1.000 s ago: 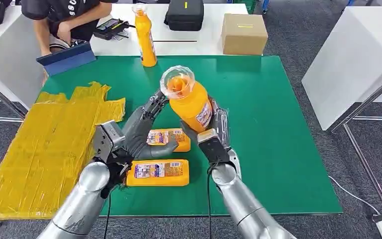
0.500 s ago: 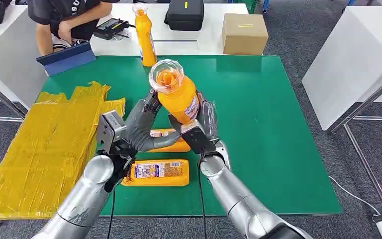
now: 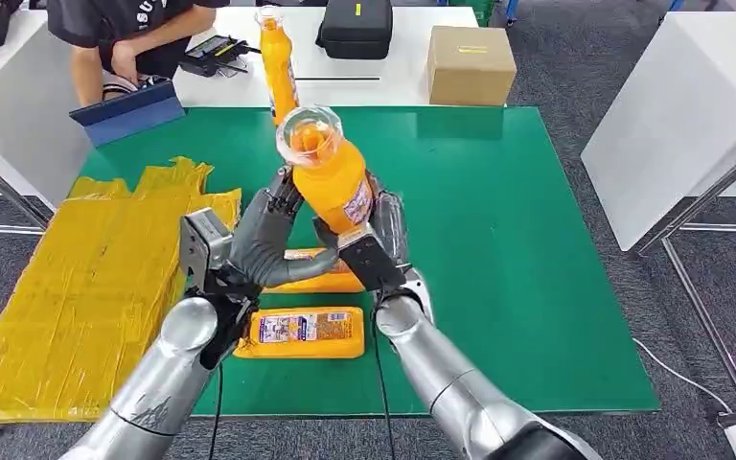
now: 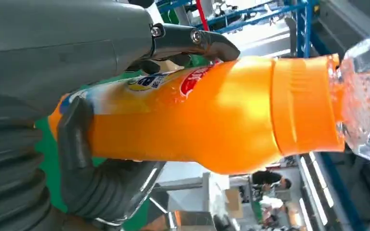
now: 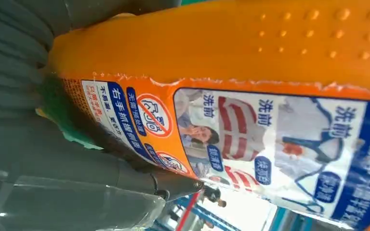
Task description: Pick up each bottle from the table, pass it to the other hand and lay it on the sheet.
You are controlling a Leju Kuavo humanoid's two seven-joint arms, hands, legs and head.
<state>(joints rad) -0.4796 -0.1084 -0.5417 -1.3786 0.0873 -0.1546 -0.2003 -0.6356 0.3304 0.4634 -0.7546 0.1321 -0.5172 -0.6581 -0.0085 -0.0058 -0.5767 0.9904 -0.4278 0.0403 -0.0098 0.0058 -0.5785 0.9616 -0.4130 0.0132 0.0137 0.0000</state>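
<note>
An orange bottle point(image 3: 333, 184) with a clear cap point(image 3: 307, 134) is held upright above the green mat point(image 3: 537, 287). My right hand point(image 3: 376, 241) grips its lower body from the right. My left hand point(image 3: 266, 240) is open beside it on the left, with its fingers point(image 4: 192, 41) along one side and its thumb point(image 4: 84, 168) near the base. The label point(image 5: 270, 139) faces the right wrist camera. Two more orange bottles lie flat on the mat: one point(image 3: 305, 333) near the front edge, another point(image 3: 331, 281) partly hidden behind my hands. One more orange bottle point(image 3: 279, 72) stands upright at the mat's far edge. The yellow sheet point(image 3: 77, 287) lies at the left.
A person point(image 3: 120, 34) sits at the white table point(image 3: 398, 81) beyond the mat, by a blue folder point(image 3: 126, 110). A black case point(image 3: 356, 27) and a cardboard box point(image 3: 470, 63) stand on that table. Another white table point(image 3: 680, 115) is at the right.
Both hands and the bottle have shifted left and a little farther away. My left hand has stayed open.
</note>
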